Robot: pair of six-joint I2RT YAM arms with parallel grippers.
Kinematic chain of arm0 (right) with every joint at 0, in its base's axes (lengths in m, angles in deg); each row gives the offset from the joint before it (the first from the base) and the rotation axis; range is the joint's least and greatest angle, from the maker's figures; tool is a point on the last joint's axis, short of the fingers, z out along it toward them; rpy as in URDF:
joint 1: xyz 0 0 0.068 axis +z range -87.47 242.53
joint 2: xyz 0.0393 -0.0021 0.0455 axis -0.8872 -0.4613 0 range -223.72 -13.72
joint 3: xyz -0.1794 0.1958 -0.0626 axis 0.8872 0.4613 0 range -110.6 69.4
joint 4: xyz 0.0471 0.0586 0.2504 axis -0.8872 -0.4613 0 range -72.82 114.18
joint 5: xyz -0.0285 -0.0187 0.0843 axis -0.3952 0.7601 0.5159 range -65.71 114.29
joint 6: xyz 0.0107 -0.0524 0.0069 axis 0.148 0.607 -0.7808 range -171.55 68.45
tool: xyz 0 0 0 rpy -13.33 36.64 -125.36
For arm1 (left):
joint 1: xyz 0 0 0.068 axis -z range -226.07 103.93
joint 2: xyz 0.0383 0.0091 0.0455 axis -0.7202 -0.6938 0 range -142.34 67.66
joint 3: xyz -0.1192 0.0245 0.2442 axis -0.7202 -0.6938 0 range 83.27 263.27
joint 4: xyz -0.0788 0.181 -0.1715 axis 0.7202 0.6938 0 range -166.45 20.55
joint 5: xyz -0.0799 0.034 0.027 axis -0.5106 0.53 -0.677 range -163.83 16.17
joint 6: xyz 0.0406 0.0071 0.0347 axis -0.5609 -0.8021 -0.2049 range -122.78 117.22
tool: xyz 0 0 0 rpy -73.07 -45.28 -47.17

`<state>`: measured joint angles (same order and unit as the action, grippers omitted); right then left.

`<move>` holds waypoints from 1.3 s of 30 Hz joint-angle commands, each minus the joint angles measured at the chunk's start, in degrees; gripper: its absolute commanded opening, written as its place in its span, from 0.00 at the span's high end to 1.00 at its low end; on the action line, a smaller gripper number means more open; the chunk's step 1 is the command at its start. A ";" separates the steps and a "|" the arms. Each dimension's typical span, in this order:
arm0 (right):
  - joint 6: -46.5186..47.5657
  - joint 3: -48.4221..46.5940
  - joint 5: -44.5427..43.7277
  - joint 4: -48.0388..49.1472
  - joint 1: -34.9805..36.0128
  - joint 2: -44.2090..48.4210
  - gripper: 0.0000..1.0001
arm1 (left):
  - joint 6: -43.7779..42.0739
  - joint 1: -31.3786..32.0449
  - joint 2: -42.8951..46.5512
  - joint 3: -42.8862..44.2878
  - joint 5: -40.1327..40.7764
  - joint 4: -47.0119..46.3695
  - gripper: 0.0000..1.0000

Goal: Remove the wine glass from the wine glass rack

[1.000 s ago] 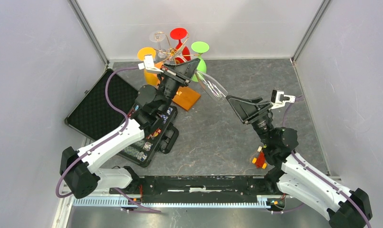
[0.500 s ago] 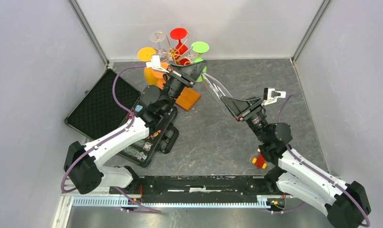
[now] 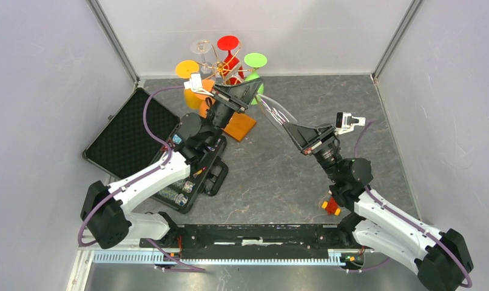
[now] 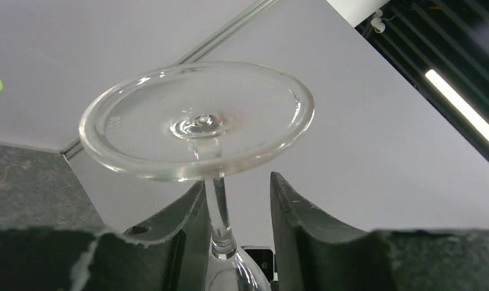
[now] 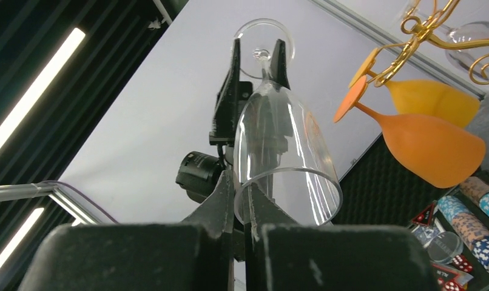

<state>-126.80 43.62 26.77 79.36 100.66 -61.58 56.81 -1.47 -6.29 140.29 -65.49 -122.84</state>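
Observation:
A clear wine glass [image 3: 276, 112] hangs tilted in the air between my two grippers, to the right of the wine glass rack [image 3: 221, 65], a gold wire tree on an orange-brown base [image 3: 239, 125]. My left gripper [image 3: 255, 86] straddles the stem [image 4: 217, 203] just under the foot [image 4: 196, 118]. It is open: the stem leans on one finger and a gap shows to the other. My right gripper [image 3: 290, 128] is shut on the bowl's rim [image 5: 289, 182], one finger inside the bowl and one outside.
Red [image 3: 228, 43], green [image 3: 255, 59], orange [image 3: 187, 68] and clear [image 3: 201, 46] glasses hang upside down on the rack. An open black case [image 3: 131, 136] with poker chips [image 3: 187, 187] lies at the left. A small orange object [image 3: 332, 205] sits by the right arm.
My right gripper has moved in and closed on the glass's rim. My left gripper's jaws have parted from the stem.

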 commanded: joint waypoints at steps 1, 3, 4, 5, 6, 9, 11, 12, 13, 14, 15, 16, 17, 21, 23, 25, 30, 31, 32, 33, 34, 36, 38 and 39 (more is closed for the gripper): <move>3.75 -1.73 -2.79 -1.69 -0.26 0.07 1.00 | -7.39 0.04 2.90 1.07 -3.67 -3.25 0.51; 6.52 -2.88 -4.91 -4.21 -0.25 0.59 1.00 | -11.61 -0.04 3.64 2.54 -6.57 -0.57 0.40; 7.94 -3.28 -6.15 -5.31 -0.23 0.87 1.00 | -13.52 -0.03 4.15 3.55 -7.51 1.68 0.36; 9.94 -3.93 -7.21 -6.08 -0.25 1.14 1.00 | -15.03 -0.03 4.60 4.29 -8.06 4.52 0.31; 11.88 -4.51 -8.26 -7.00 -0.25 1.31 1.00 | -16.96 -0.08 4.97 5.18 -9.61 7.08 0.27; 16.47 -5.61 -11.92 -7.58 -0.25 1.93 1.00 | -20.47 -0.04 6.04 6.60 -10.93 13.43 0.16; 20.04 -6.41 -13.98 -7.37 -0.25 1.94 1.00 | -22.53 -0.13 6.74 6.79 -11.68 16.57 0.11; 21.62 -7.00 -14.89 -7.34 -0.25 1.90 1.00 | -23.48 -0.26 6.96 6.95 -12.29 17.95 0.10; 23.52 -7.53 -15.63 -7.25 -0.29 1.82 1.00 | -24.59 -0.30 7.31 7.18 -12.61 19.83 0.08; 25.34 -7.97 -16.32 -7.07 -0.25 1.74 1.00 | -25.67 -0.41 7.62 7.44 -12.85 21.25 0.07; 27.01 -8.57 -17.09 -7.37 -0.24 1.82 1.00 | -26.61 -0.48 7.98 7.57 -12.97 22.95 0.06; 28.94 -9.18 -18.14 -8.48 -0.25 2.02 1.00 | -27.47 -0.56 8.44 7.72 -13.00 24.41 0.05; 31.67 -10.12 -19.29 -10.18 -0.28 2.34 1.00 | -28.59 -0.64 8.92 7.76 -13.16 26.00 0.04; 45.34 -15.37 -26.76 -26.04 -0.24 4.98 1.00 | -36.79 -1.08 11.60 10.26 -12.31 36.86 0.00; 53.31 -17.81 -32.26 -36.01 -0.26 6.40 1.00 | -41.26 -1.24 13.16 12.71 -9.73 44.02 0.00; 59.94 -19.58 -36.45 -43.01 -0.25 7.40 1.00 | -44.24 -1.44 14.77 13.77 -8.55 47.77 0.00; 71.03 -27.88 -42.30 -60.79 -0.24 6.08 1.00 | -48.43 -1.53 18.64 12.84 -6.77 49.87 0.00; 72.91 -30.20 -42.07 -64.98 -0.20 4.44 1.00 | -48.68 -1.53 19.34 12.25 -5.95 50.03 0.00; 74.05 -33.38 -41.98 -68.95 -0.25 2.67 1.00 | -48.82 -1.53 19.90 11.76 -5.25 50.24 0.00; 74.69 -36.24 -41.54 -73.71 -0.25 0.12 1.00 | -48.87 -1.53 20.55 11.15 -4.36 50.48 0.00; 76.29 -39.95 -41.63 -77.94 -0.34 -2.84 1.00 | -48.86 -1.53 21.07 10.74 -3.93 50.65 0.00; 76.25 -45.95 -44.67 -85.29 -0.39 -7.71 1.00 | -49.55 -1.53 21.57 10.25 -3.92 51.08 0.00; 77.66 -49.67 -42.69 -88.29 -1.17 -10.81 1.00 | -50.89 -1.53 21.47 10.84 -3.89 52.10 0.00; 78.15 -51.77 -40.09 -89.45 -2.16 -12.40 1.00 | -51.29 -1.53 21.25 11.36 -3.73 52.94 0.00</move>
<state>-54.19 -1.45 -14.85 2.66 100.07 -69.34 10.49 -2.83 15.22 151.28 -70.92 -72.68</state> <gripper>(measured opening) 0.031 0.993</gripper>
